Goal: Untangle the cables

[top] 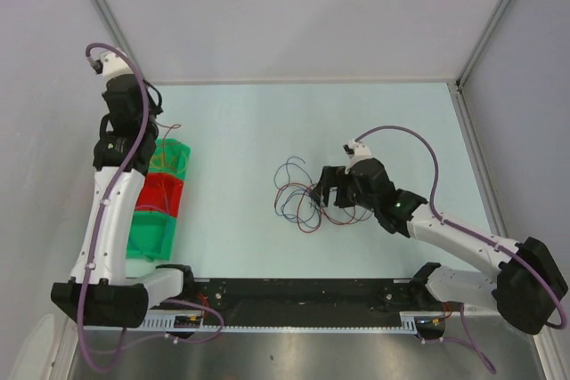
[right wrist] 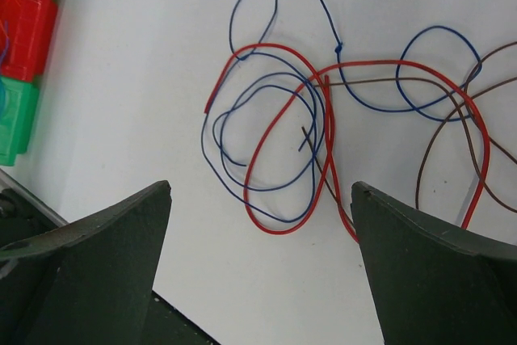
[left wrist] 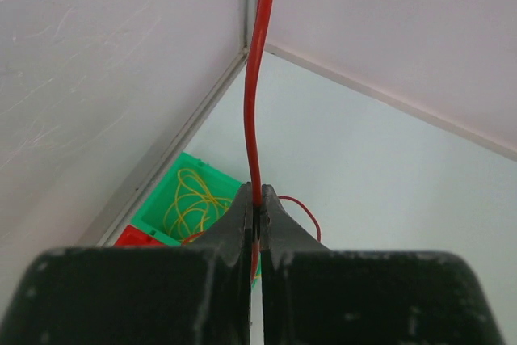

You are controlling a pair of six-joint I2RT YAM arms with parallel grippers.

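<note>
Left gripper [left wrist: 257,208] pinches one red wire [left wrist: 255,78] above the green bin [left wrist: 174,191] at nine o'clock; right gripper [right wrist: 260,191] gapes wide over the tangled cables [top: 303,193] mid-table. Closing there risks grabbing several crossed strands, tightening the knot.

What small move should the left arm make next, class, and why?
Probably lower and release: the left end effector is shut on a thin red wire, above the green plastic bin already holding yellow wires. Sorted colours suggest a drop nearby.
</note>
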